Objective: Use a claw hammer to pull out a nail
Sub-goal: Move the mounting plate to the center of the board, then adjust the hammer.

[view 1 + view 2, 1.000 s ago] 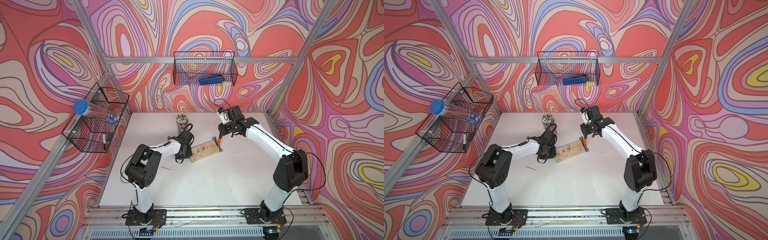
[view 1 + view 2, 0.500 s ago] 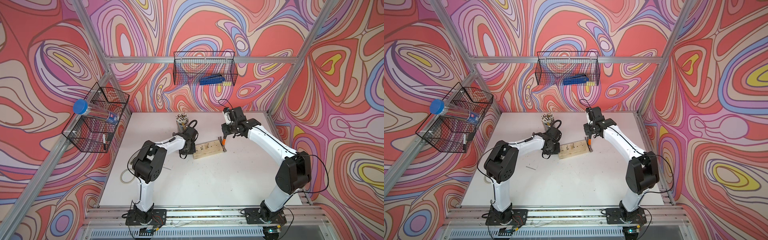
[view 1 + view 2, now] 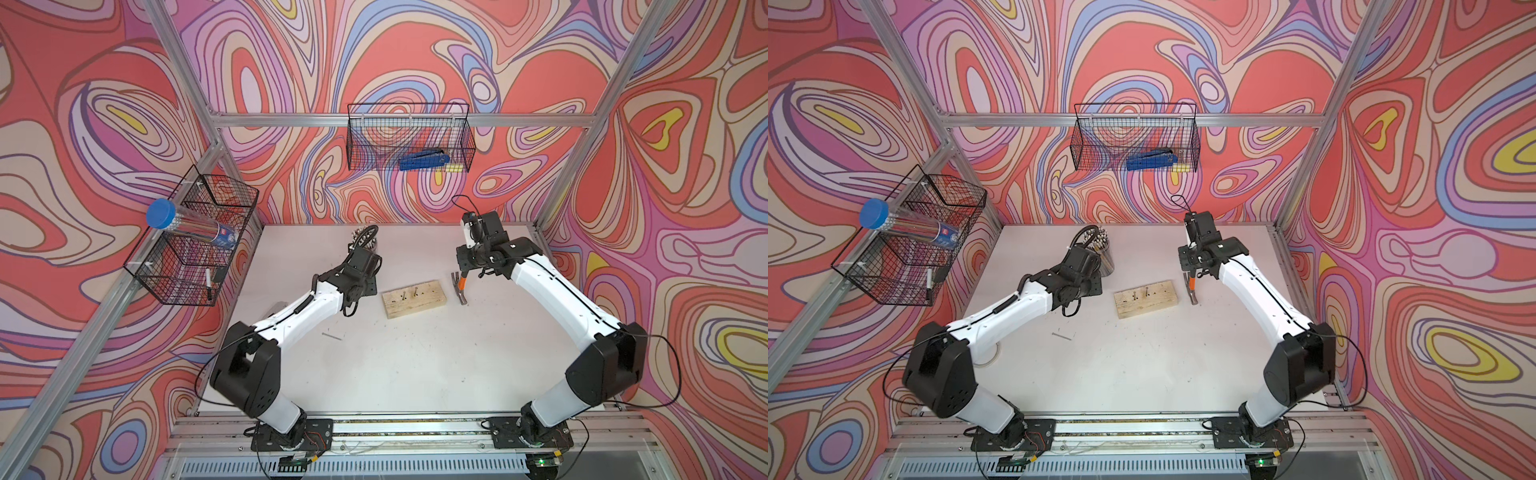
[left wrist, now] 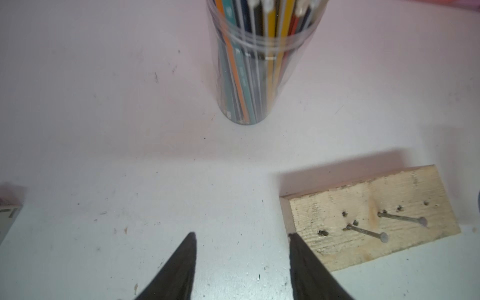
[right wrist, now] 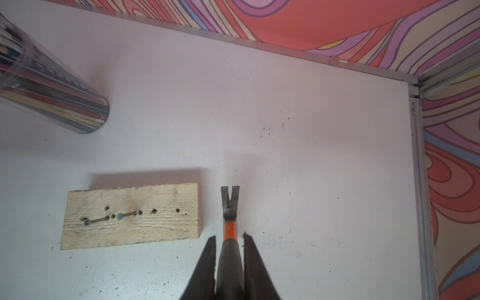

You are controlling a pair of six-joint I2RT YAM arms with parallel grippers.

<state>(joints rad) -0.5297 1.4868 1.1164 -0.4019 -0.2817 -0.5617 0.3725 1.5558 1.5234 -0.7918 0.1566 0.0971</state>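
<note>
1. Claw hammer (image 5: 229, 205) hangs head down just beside the wood block (image 5: 130, 233), over the desk (image 5: 311, 155)
2. Right tool (image 5: 228, 236) is clamped on its handle; left tool (image 4: 240, 235) has its jaws apart and holds nothing
3. It looks hard and head-heavy, so I think the handle is the best place to hold
4. I count one hammer, one block, two nails (image 5: 97, 220) in the wood, one loose nail (image 3: 332, 336) on the desk

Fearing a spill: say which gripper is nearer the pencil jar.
Left. The left gripper hovers close to the pencil jar; the right gripper, gripping the claw hammer, is beyond the wooden block.
</note>
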